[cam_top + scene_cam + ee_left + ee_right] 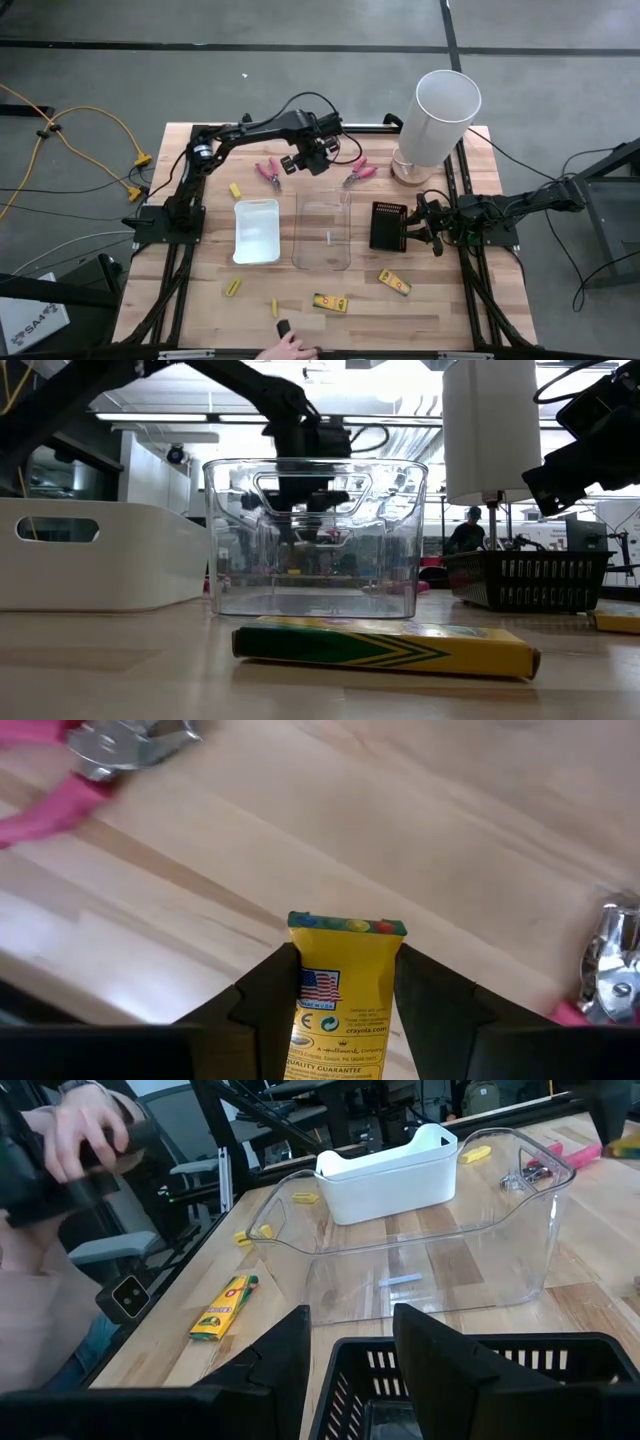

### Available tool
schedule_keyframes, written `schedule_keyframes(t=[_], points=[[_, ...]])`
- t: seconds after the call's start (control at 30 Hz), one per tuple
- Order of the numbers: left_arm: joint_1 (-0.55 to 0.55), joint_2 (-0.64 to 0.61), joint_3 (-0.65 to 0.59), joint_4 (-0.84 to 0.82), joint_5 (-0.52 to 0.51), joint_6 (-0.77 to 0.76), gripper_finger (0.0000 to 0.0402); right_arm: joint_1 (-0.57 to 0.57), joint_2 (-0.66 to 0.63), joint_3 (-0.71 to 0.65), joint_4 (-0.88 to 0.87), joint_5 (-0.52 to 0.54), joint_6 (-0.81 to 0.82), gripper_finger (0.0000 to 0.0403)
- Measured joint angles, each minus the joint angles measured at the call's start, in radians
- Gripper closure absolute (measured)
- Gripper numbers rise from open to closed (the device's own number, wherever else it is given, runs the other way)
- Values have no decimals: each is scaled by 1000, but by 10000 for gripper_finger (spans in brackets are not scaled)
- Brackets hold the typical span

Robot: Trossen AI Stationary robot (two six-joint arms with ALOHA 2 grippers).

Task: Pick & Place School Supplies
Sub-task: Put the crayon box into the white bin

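My left gripper (310,163) is at the table's far middle, between two pink-handled pliers (268,173) (358,172), and is shut on a yellow crayon box (345,990). Both pliers lie flat on the wood and also show in the left wrist view (100,750) (612,970). More yellow boxes (394,282) (330,302) and small yellow sticks (235,190) (233,288) (275,306) lie on the table. My right gripper (365,1350) waits at the right, open, over the black basket (388,225). My left gripper pinches the crayon box by its two long narrow sides (305,985) between its two fingers. The fingers point steeply down and run along the box. The box's green-edged end (346,926) sticks out past the fingertips toward the table.
A white tray (256,231) and a clear tray (323,230) stand side by side at mid-table. A tall white cylinder (440,120) stands at the far right. A person's hand (290,345) is at the near edge.
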Motion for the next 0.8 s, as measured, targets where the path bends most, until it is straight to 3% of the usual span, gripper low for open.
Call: schedule_keyframes(t=[0.8], points=[[-185, -109, 2, -54, -69, -122, 250, 0, 0, 0, 0, 0, 0, 266]])
